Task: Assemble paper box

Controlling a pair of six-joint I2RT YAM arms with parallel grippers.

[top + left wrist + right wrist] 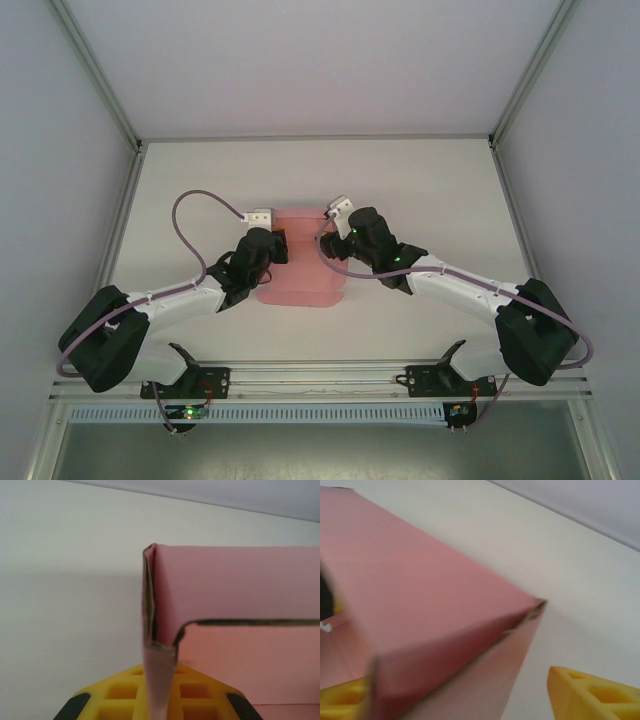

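Observation:
The pink paper box stands partly folded in the middle of the table, between my two grippers. My left gripper is at the box's left side. In the left wrist view its yellow fingers are shut on an upright side wall of the paper box, pinched at a corner. My right gripper is at the box's right side. In the right wrist view its jaws stand open around a corner wall of the paper box, and the right finger is clear of the card.
The white table is bounded by metal frame rails at left and right and by a rail at the near edge. Purple cables loop over the arms beside the box.

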